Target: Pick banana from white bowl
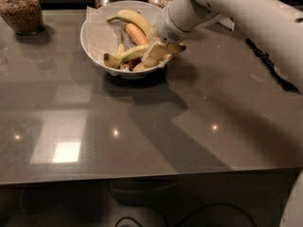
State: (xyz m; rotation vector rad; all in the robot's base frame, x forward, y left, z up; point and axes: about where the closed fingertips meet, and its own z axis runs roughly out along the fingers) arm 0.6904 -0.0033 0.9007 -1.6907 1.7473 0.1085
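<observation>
Grey table (142, 145) carried the white bowl (91, 41) near its far edge, so my tool (154, 54) reached down inside it onto the banana (129, 55), which lay across the front, easiest to reach, though whether it gripped I could not tell

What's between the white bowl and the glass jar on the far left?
Only bare table lies between the glass jar and the white bowl, per the camera view. The hand sits over the bowl's right side, at the long banana.
</observation>
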